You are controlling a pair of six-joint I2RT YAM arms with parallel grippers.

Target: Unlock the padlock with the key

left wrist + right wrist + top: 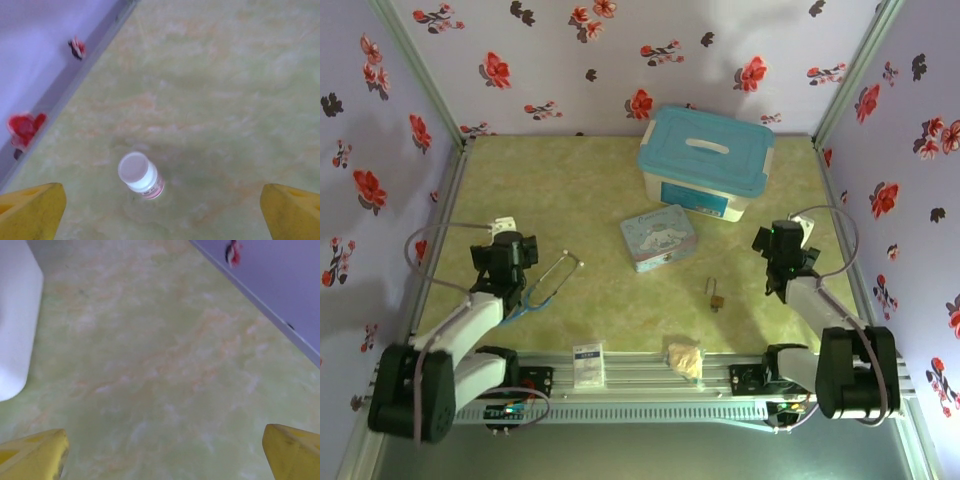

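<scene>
On the desk (620, 310), seen from above and behind the arm bases: left fingers (510, 252) hang over the left side, beside the stethoscope (556, 278). Right fingers (782, 250) hang over the right side. At this size I cannot tell how wide either pair is spread, and neither touches a task thing.
- One padlock (717, 299), brass-coloured, lies loose on the desk right of centre. It is nearer than the blue tin (658, 238) and well apart from both pairs of fingers.
- A thin dark bit juts from its far end. That is the shackle, not the key.
- Count: one tin, one blue-lidded storage box (705, 160) at the back, one stethoscope.
- One white packet (588, 364) and one crumpled tan wrapper (685, 359) sit at the near edge.

Left wrist view: two yellow fingers (31, 211) sit at the bottom corners, spread to their widest and released, nothing between them.
- One small white bottle (140, 175) stands on the desk just ahead of them, not touched.
- Purple flowered wall (35, 60) runs along the left.

Right wrist view: two yellow fingers (34, 454), again at the bottom corners, are wide apart and grip nothing.
- Bare green desk lies between and ahead of them.
- The white side of the storage box (14, 330) shows at the left edge, clear of the fingers.
</scene>
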